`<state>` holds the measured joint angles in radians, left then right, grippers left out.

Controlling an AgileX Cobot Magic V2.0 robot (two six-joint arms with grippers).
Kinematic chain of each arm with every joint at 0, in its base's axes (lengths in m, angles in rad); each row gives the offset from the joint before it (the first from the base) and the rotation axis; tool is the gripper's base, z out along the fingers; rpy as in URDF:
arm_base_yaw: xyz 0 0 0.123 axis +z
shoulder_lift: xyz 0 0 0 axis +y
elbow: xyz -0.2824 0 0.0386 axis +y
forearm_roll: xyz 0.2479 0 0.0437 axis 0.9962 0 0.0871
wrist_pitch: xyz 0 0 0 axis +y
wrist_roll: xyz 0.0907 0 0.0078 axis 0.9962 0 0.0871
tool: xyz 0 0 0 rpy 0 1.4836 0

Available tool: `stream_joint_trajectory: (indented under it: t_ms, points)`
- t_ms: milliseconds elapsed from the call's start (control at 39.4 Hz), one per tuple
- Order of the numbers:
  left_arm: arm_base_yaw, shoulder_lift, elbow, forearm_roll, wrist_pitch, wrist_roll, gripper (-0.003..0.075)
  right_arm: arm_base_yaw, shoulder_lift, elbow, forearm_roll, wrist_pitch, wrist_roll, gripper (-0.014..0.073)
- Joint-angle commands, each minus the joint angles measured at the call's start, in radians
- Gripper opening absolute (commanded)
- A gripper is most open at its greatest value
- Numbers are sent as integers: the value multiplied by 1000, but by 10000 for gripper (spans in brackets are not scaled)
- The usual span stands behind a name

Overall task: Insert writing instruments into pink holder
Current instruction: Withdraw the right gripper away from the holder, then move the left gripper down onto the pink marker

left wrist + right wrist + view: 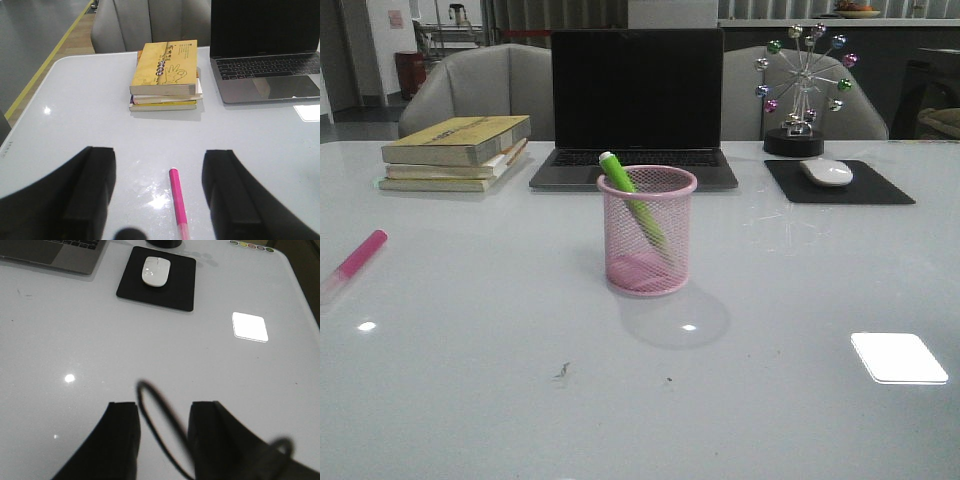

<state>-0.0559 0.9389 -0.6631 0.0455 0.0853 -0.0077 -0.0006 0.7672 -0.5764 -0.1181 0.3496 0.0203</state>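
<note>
The pink holder [648,233] stands upright mid-table in the front view, with the green marker [632,198] leaning inside it, white tip poking over the rim. The magenta marker [358,256] lies flat near the table's left edge. In the left wrist view that magenta marker [177,200] lies on the table between the wide-apart fingers of my left gripper [160,160], which is open and above it, not touching. My right gripper [164,407] is open over bare table, with only a black cable loop in front of its fingers. Neither gripper shows in the front view.
A stack of books [457,151] sits at the back left, an open laptop [636,110] behind the holder, a white mouse [827,171] on a black pad [840,185] and a ball ornament [802,90] at the back right.
</note>
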Motion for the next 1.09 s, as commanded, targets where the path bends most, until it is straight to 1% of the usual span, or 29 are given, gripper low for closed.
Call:
stream_joint_trajectory:
  t_ms: [0,76,203,457,584,762,940,1067]
  points:
    - [-5,-9,-37,-9,-105,-5,447,-6,-10,-29,-19,-72,-6,377]
    - [-5,-7,-45,-11,-102,-5,447,-6,-10,-29,-19,-72,-6,377]
    - [-5,30,-110,-11,-30,-5,447,-6,-10,-29,-19,-72,-6,377]
    - [-5,220,-324,-59,82,-5,447,-6,-10,-29,-19,-72,-6,377]
    - [-5,326,-418,-59,130,-5,447,-6,-10,-29,-19,-72,-6,377]
    - [-5,482,-474,-61,130,-5,447,-6,-10,-29,-19,-72,-6,377]
    - [-5,617,-476,-77,116,-5,447,-6,-10,-29,-19,-72,-6,377]
    - [-5,691,-476,-77,76,-5,447,-6,-10,-29,-19,-72,-6,377]
